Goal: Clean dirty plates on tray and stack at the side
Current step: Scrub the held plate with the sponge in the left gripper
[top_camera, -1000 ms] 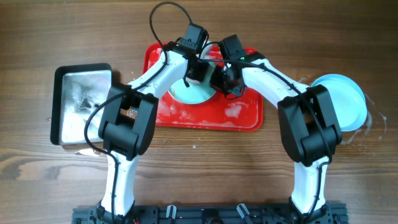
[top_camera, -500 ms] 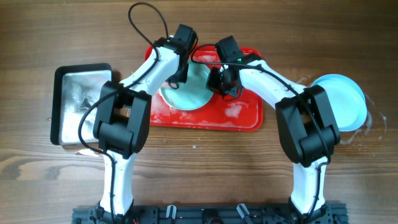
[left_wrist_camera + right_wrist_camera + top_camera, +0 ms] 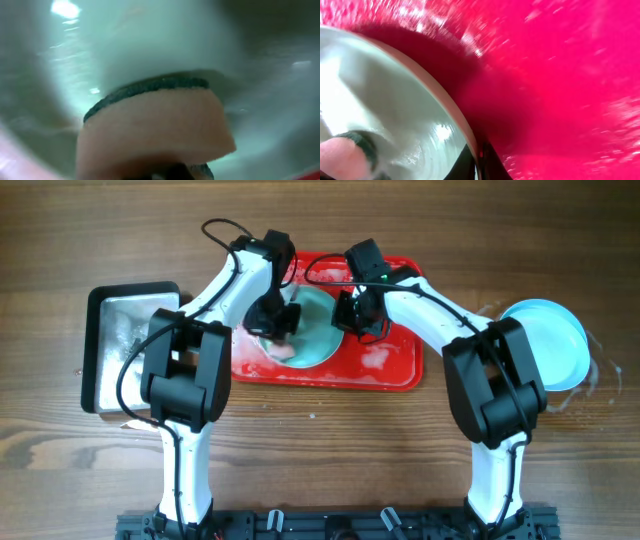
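Note:
A pale blue plate (image 3: 318,330) sits on the red tray (image 3: 390,365), tilted up on its right side. My right gripper (image 3: 352,315) is shut on the plate's right rim; the right wrist view shows the rim (image 3: 465,130) pinched between the dark fingertips (image 3: 487,165) above the wet tray (image 3: 560,75). My left gripper (image 3: 272,318) is shut on a pink sponge (image 3: 284,348) with a dark scouring side, pressed on the plate's left part. The left wrist view shows the sponge (image 3: 155,130) against the glossy plate (image 3: 150,45). Two more blue plates (image 3: 545,340) lie stacked on the table at the far right.
A grey metal pan (image 3: 130,345) with water stands left of the tray. White suds lie on the tray's front right part (image 3: 378,358). Both arms cross over the tray's back half. The wooden table (image 3: 320,440) lies in front.
My left gripper has swept with the sponge from the plate's upper right across to its lower left. The right gripper has kept hold of the rim, nearly still.

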